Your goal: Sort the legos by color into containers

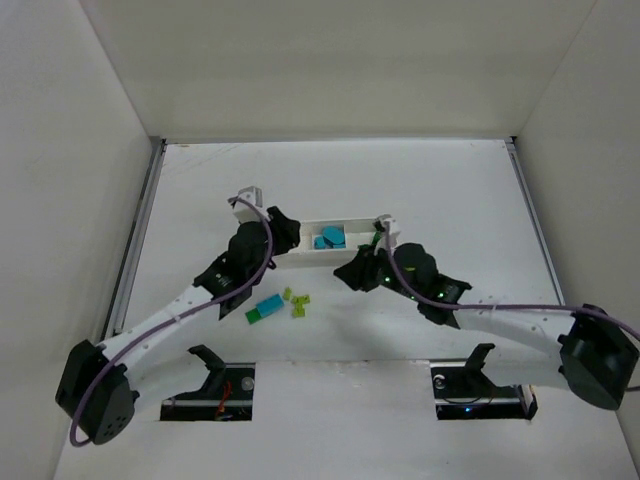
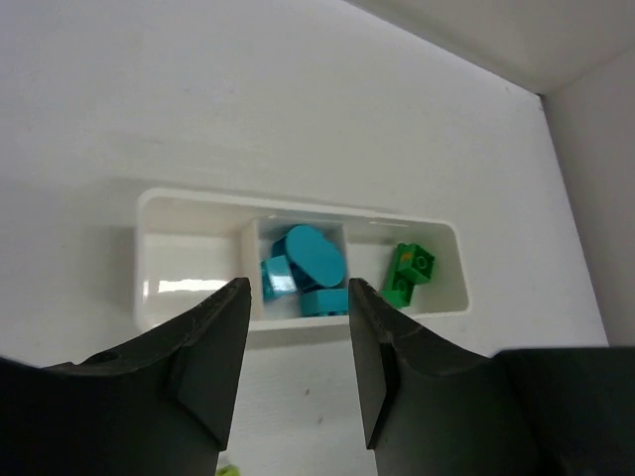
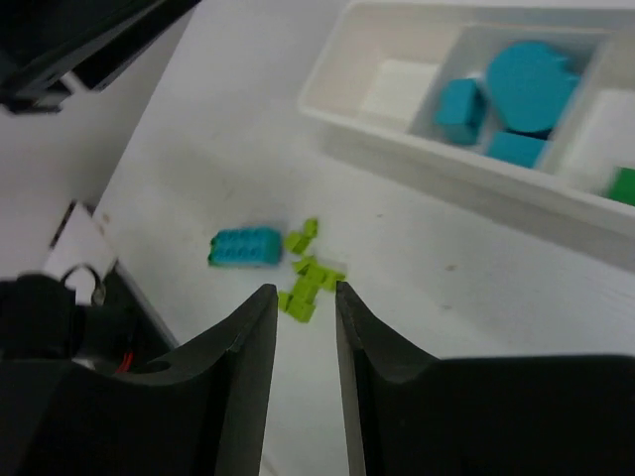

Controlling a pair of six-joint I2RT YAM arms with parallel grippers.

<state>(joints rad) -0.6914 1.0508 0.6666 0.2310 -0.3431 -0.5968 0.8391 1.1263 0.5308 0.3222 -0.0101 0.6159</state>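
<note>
Your right gripper (image 3: 305,293), jaws barely apart and empty, points at the yellow-green bricks (image 3: 316,276) just ahead; the blue brick (image 3: 245,246) lies left of them, crosswise. Your left gripper (image 2: 298,288) gapes empty over the tray (image 2: 159,258).

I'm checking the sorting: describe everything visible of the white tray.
The white tray is one long, shallow, glossy plastic-looking box with rounded corners, flat on the table, split by thin dividers into three compartments. The middle one holds cyan-blue pieces, one end a green brick; the other end looks empty.
</note>
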